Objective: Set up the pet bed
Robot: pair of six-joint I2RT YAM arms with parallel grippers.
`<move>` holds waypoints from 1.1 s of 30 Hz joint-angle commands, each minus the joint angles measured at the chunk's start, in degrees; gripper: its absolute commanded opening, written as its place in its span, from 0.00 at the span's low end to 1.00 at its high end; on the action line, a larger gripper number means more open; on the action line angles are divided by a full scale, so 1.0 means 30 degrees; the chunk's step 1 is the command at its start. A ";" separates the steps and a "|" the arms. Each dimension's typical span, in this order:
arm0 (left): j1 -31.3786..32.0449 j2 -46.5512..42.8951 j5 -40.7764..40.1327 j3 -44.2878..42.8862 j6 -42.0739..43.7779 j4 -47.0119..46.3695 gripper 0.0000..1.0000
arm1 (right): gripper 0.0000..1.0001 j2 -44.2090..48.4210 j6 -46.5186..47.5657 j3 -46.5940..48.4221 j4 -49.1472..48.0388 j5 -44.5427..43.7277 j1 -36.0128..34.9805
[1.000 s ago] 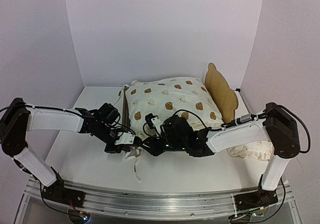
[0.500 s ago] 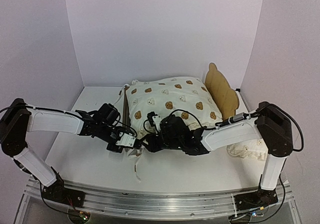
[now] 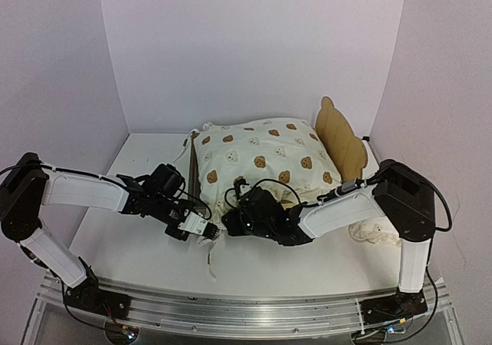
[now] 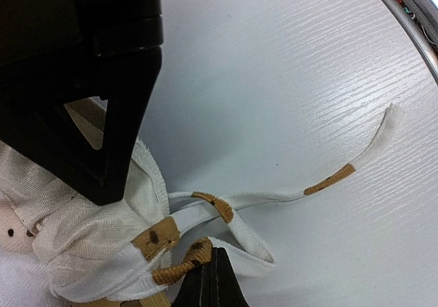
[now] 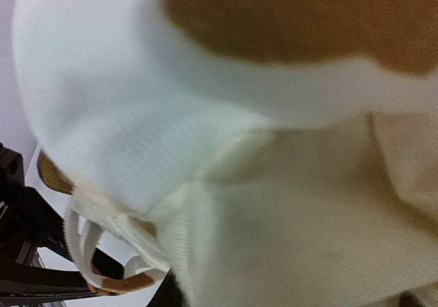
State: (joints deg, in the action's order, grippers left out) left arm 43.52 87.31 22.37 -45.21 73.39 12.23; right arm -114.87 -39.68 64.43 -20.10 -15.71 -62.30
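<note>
**Two grippers crowd the foot end of the pet bed**

Both arms reach in low toward the middle of the worktop (image 3: 138,230). The pet bed (image 3: 340,141) sits toward the back, its bear-eared headboard standing upright on the right. Its foot end faces left, right where the two grippers meet.

The left gripper (image 3: 201,228) hangs just off the bed's near-left corner, down close to the worktop. Its jaws are pressed tight together. The left wrist view shows a knot of cream ties (image 4: 226,208) with brown patches lying right against those closed tips. Whether a strand is actually pinched, I cannot tell. One long tie runs away across the white surface, loose and flat.

The right gripper (image 3: 233,220) is just beside the left one, tucked against the front edge of the bed under the overhanging cushion (image 3: 261,157). Its wrist camera is smothered in blurred cream fabric and a brown bear patch. Its jaws stand slightly open; I cannot tell whether anything sits between them.

That cushion is the big obstacle. It lies puffed up over the whole bed frame, hiding the base and spilling past the near edge. Only the headboard and a thin sliver of the wooden foot end show.

Over on the right, a small ruffled pillow (image 3: 384,231) lies on the worktop behind the right forearm, well apart from both grippers.
</note>
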 commanded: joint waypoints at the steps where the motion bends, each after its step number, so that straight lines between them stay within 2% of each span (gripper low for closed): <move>1: 0.0083 0.0271 -0.0041 0.0211 0.0949 -0.1841 0.00 | 0.22 0.0605 -0.0552 -0.0474 -0.0418 -0.1860 0.0412; 3: 0.0071 0.0872 -0.0860 -0.0045 -0.0309 -0.2942 0.00 | 0.24 0.0818 -0.0160 -0.0615 -0.0424 -0.1230 0.0433; 6: -0.0198 0.1500 -0.1688 -0.0698 -0.1798 -0.2897 0.00 | 0.25 0.1532 0.0505 -0.1234 -0.0630 -0.0128 0.0456; 12: -0.0720 0.1643 -0.2306 -0.0555 -0.1896 -0.3365 0.00 | 0.28 0.3523 0.2275 -0.2783 -0.0910 0.1364 0.0470; 16: -0.1204 0.1482 -0.2795 -0.1122 -0.2727 -0.3176 0.00 | 0.27 0.4189 0.2789 -0.2812 -0.1093 0.3404 0.0477; 25: -0.2129 -0.0151 -0.0790 -0.1641 -0.6711 0.1975 0.00 | 0.28 0.1990 0.2489 -0.0057 -0.2556 0.5034 0.0143; 28: -0.2176 0.0027 -0.0494 -0.2331 -0.8915 0.4346 0.00 | 0.27 0.1232 0.2632 0.0282 -0.3647 0.5075 0.0084; 33: -0.2202 0.0723 -0.0045 -0.4443 -1.4371 0.7904 0.00 | 0.27 0.0624 0.3135 0.0763 -0.3735 0.4338 0.0021</move>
State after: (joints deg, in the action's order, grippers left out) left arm 37.01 88.68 19.53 -51.81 45.82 24.98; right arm -111.61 -32.17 64.15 -28.03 -2.49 -61.57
